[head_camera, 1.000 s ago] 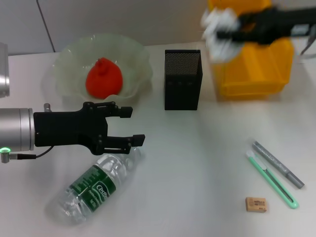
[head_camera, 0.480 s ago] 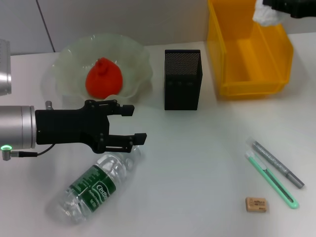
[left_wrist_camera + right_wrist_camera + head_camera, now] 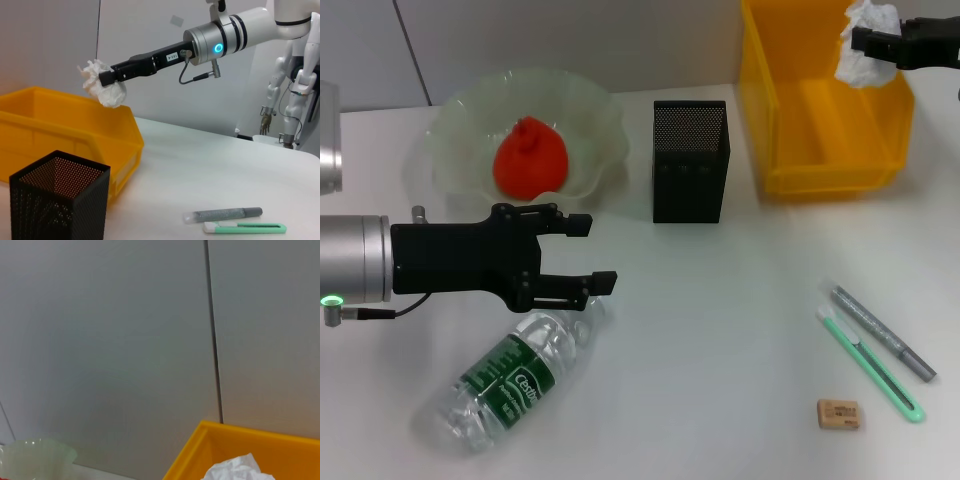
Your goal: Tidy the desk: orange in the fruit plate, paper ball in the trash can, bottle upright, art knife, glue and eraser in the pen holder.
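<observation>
Silver cylindrical forearms, matte black hands. Left hand (image 3: 578, 258): green LED ring, thin black cable. Right hand (image 3: 106, 79): blue-lit ring, white label.

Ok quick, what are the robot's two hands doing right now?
Left end effector: open, empty, hovering above the lying bottle.
Right end effector: shut on the paper ball, over the trash can.

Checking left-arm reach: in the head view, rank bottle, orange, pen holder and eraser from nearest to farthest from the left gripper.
From the left gripper, open above the table:
1. bottle, lying on its side just below the fingers.
2. orange, in the fruit plate behind it.
3. pen holder, toward the centre.
4. eraser, far right front.
</observation>
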